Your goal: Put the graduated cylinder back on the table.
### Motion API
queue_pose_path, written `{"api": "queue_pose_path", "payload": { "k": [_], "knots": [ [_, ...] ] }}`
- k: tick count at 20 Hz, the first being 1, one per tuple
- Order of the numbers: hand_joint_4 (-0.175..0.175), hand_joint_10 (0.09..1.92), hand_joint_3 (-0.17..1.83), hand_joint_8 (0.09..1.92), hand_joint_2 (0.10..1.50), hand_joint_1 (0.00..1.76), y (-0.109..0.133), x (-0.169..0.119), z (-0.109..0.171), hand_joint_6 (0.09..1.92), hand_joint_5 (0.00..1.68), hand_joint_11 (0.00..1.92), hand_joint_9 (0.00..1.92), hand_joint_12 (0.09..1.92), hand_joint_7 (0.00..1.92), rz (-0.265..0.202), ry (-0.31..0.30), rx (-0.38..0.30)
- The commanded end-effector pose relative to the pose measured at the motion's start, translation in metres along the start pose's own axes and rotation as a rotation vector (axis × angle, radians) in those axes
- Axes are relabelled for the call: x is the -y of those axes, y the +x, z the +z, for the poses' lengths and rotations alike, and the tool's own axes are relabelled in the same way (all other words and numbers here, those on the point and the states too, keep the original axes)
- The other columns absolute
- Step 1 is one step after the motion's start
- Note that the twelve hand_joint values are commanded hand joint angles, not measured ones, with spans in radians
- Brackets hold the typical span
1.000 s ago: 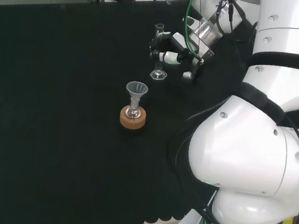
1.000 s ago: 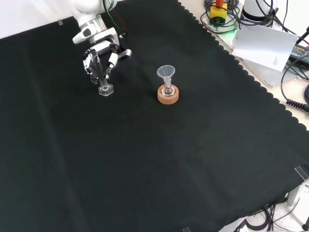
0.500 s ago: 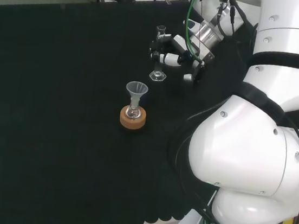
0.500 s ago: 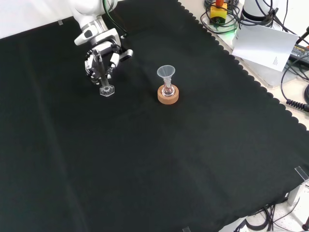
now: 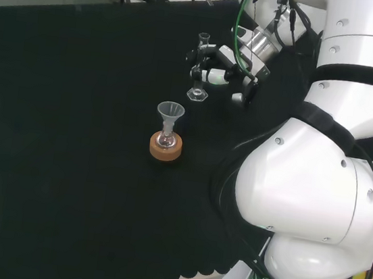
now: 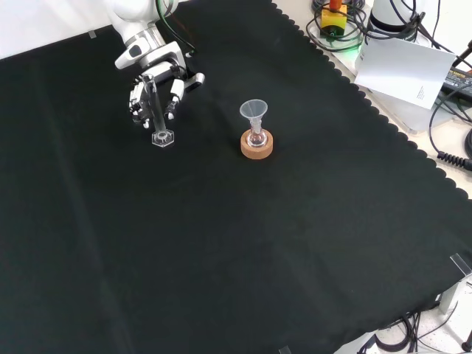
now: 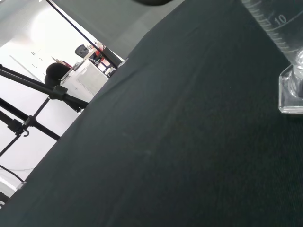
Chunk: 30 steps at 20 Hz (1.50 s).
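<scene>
**Desk:** Where is the graduated cylinder [image 5: 199, 66] at this moment?

**Operator:** From my station I see it upright on the black cloth [image 6: 221, 243], its hexagonal foot flat on the fabric. In the front view it stands to the left of the cork ring [image 6: 257, 144] that carries a small flask topped by a clear funnel [image 6: 254, 110]; the two are near each other but apart. In the wrist view the cylinder's marked tube and clear foot [image 7: 289, 90] sit on the cloth.

**Desk:** And the hand?

**Operator:** The hand [image 6: 156, 87] is right at the cylinder's upper tube, coming in from the top of the front view. In the head view the hand [image 5: 221, 67] reaches in from the right, its fingers [image 5: 205, 72] loosely bent on either side of the tube. I cannot tell from here whether they touch the glass or stand just off it, so I won't call it a grip or a release.
</scene>
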<state>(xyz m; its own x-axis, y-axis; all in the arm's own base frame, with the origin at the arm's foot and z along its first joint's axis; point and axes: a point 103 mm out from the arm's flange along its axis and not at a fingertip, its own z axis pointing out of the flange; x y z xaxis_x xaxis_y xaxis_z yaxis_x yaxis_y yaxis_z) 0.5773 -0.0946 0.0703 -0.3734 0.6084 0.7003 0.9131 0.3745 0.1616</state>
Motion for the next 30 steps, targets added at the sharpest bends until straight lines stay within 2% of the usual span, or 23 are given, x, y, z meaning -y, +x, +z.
{"api": "queue_pose_path", "payload": {
  "k": [1,6,8,12,17,25,28,30],
  "knots": [
    [-0.064,0.09,-0.17,0.61,0.99,0.91,0.004,0.002,-0.008,0.55,0.44,0.67,1.0,1.19,0.53,0.003,-0.001,-0.006],
    [-0.067,0.09,-0.17,0.63,0.96,0.86,0.009,0.007,-0.023,0.16,0.2,0.45,0.76,1.29,0.22,0.025,0.012,0.013],
    [-0.065,0.09,-0.17,0.64,0.96,0.85,0.011,0.011,-0.031,0.09,0.16,0.4,0.72,1.3,0.17,0.036,0.002,0.024],
    [-0.057,0.09,-0.17,0.61,0.95,0.83,0.016,0.018,-0.05,0.09,0.13,0.3,0.6,1.32,0.04,0.07,-0.005,0.042],
    [-0.053,0.09,-0.17,0.61,0.94,0.82,0.036,0.03,-0.077,0.09,0.12,0.24,0.55,1.34,0.01,0.081,-0.014,0.127],
    [-0.053,0.09,-0.17,0.62,0.95,0.81,0.079,0.054,-0.126,0.09,0.12,0.21,0.55,1.34,0.0,0.11,-0.023,0.275],
    [-0.053,0.09,-0.17,0.62,0.95,0.81,0.1,0.061,-0.141,0.09,0.12,0.21,0.55,1.35,0.0,0.124,-0.002,0.36],
    [-0.053,0.09,-0.17,0.62,0.95,0.81,0.114,0.067,-0.149,0.09,0.13,0.2,0.55,1.35,0.0,0.117,-0.025,0.385]
  ]
}}
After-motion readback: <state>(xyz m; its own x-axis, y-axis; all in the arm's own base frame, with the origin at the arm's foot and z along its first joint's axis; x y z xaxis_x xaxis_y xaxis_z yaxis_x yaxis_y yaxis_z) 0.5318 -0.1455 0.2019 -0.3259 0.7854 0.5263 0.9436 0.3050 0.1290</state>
